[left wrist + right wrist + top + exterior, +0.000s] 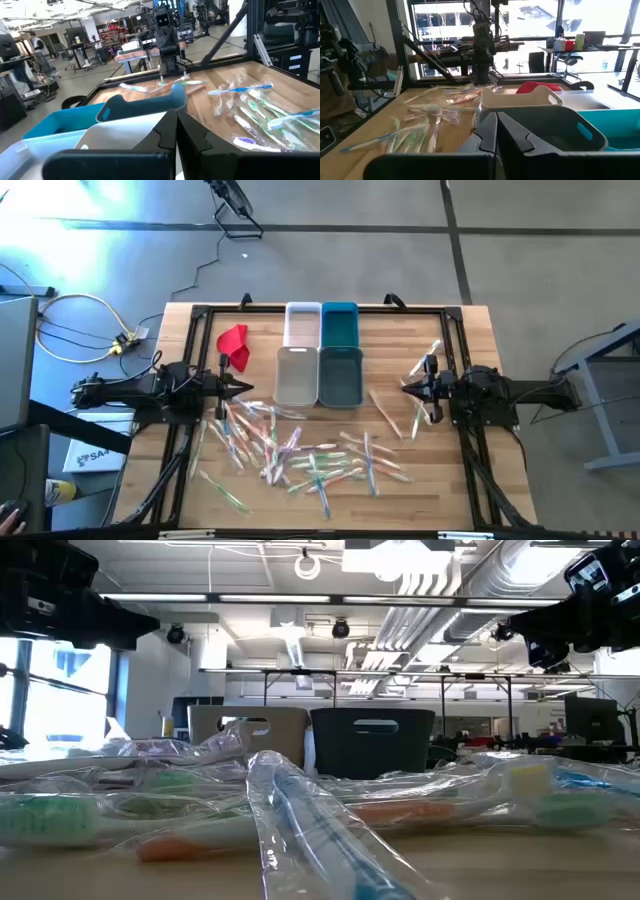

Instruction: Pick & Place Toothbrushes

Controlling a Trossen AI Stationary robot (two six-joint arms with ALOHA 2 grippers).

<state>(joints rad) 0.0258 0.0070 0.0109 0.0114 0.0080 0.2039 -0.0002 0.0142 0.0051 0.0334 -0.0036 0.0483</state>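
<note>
My wooden plank table (470, 360) carries four small rectangular plastic bins in a two-by-two block at its far middle: a white bin (303, 324) touching a bright blue bin (339, 323), a pale grey-white bin (296, 375) beside a dark teal bin (340, 375). A crumpled red cloth (234, 344) lies left of them. Yellow cable (80, 302) coils on the floor.

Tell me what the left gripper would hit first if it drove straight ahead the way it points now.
Likely the pale grey-white bin: the shut left gripper points at it, with the dark teal bin just beyond. Height is unclear; it might pass over.
</note>
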